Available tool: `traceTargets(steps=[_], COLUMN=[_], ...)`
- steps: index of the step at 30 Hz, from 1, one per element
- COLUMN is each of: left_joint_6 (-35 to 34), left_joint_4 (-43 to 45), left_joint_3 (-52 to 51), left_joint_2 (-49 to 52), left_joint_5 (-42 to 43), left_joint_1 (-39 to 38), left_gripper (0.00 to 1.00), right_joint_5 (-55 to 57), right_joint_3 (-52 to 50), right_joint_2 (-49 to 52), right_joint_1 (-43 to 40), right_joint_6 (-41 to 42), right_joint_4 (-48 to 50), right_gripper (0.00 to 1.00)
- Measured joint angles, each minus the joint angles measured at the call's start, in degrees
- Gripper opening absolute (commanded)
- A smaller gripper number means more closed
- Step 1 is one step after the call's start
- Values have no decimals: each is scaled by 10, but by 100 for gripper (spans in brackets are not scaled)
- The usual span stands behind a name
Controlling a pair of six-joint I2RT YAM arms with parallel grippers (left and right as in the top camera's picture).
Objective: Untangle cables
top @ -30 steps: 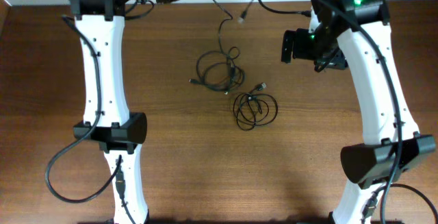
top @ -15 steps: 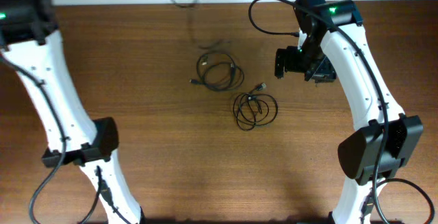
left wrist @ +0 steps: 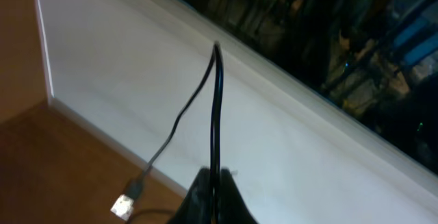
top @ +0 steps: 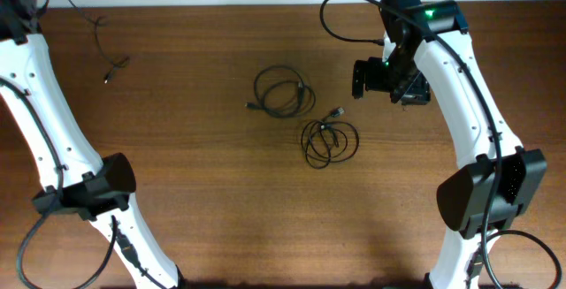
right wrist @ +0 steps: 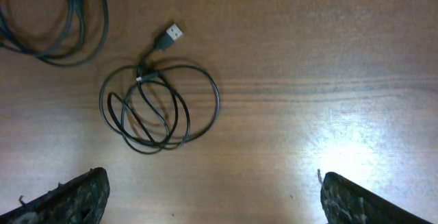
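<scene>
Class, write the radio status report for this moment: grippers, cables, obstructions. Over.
Left gripper shut on one cable, far-left corner. Right gripper open, empty, above table. Upper coil, lower coil lie apart. Nothing obstructing.

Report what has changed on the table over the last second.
The left gripper, shut on one cable, swung from top centre to the far left corner, pulling that cable clear of the upper coil. The right gripper, open, shifted slightly left towards the coils. The upper coil and the lower coil stayed in place.
</scene>
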Motion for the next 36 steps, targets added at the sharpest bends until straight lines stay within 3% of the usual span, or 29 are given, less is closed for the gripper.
traceTargets(steps=[3, 7, 11, 12, 13, 14, 20, 26, 28, 32, 36], left_joint_6=[4, 49, 113, 121, 127, 132, 136, 136, 136, 138, 166], left_joint_4=[186, 312, 423, 442, 446, 439, 366, 375, 336, 178, 147], left_joint_3=[-52, -144, -312, -360, -411, -432, -477, -477, -477, -476, -476], left_joint_2=[0, -1, -1, -1, 2, 7, 27, 27, 27, 29, 66], left_joint_5=[-11, -63, -120, -125, -130, -130, -122, 142, 207, 111, 72], left_joint_1=[0, -1, 4, 10, 22, 33, 91, 79, 78, 64, 51], left_gripper=[0, 0, 2, 27, 72, 99, 99, 99, 99, 99, 99], right_joint_5=[-4, -4, -4, -4, -4, -4, -12, -29, -30, -31, -32], right_joint_3=[0, 0, 0, 0, 0, 0, 0, 0, 0, 0, 0], right_joint_2=[0, 0, 0, 0, 0, 0, 0, 0, 0, 0, 0], right_joint_1=[0, 0, 0, 0, 0, 0, 0, 0, 0, 0, 0], right_joint_6=[0, 0, 0, 0, 0, 0, 0, 0, 0, 0, 0], right_joint_4=[-3, -5, -4, -3, -3, -3, 1, 1, 1, 1, 3], right_gripper=[98, 98, 98, 98, 98, 98, 98, 98, 98, 98, 98])
